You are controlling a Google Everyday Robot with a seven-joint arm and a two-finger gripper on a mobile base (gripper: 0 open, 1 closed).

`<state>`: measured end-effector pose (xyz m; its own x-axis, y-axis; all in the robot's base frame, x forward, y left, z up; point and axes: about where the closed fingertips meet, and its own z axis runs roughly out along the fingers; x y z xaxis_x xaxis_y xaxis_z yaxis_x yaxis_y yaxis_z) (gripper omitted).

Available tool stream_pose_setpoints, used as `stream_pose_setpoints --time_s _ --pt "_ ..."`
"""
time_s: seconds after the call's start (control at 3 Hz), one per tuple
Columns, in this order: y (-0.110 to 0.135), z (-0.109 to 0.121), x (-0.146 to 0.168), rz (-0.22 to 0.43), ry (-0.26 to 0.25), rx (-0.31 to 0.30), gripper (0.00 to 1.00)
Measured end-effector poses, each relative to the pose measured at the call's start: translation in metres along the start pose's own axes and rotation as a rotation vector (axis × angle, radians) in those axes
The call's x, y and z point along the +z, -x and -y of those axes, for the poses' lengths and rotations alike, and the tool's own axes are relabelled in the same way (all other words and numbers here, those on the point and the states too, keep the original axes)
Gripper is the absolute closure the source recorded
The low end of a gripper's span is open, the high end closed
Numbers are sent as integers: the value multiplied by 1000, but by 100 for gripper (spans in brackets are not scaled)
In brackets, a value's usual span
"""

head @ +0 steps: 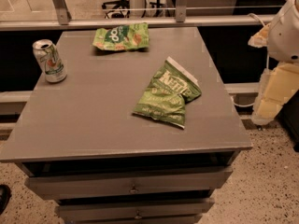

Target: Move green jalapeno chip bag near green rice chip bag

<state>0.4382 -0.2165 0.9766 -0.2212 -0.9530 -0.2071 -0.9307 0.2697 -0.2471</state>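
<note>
The green jalapeno chip bag, dark glossy green with white "Kettle" lettering and a white top edge, lies crumpled right of the table's middle. The green rice chip bag, lighter green with white round letters and orange chip images, lies flat at the far edge of the table. My gripper hangs off the right side of the table under the white arm. It is apart from both bags and holds nothing that I can see.
A soda can stands upright near the far left corner of the grey table. Drawers are under the front edge. A railing and window run behind the table. Speckled floor lies to the right.
</note>
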Motion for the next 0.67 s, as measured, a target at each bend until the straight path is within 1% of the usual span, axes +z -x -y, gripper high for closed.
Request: stream_pose_setpoints --time_s 0.67 --pt "1 1 2 6 -9 2 0"
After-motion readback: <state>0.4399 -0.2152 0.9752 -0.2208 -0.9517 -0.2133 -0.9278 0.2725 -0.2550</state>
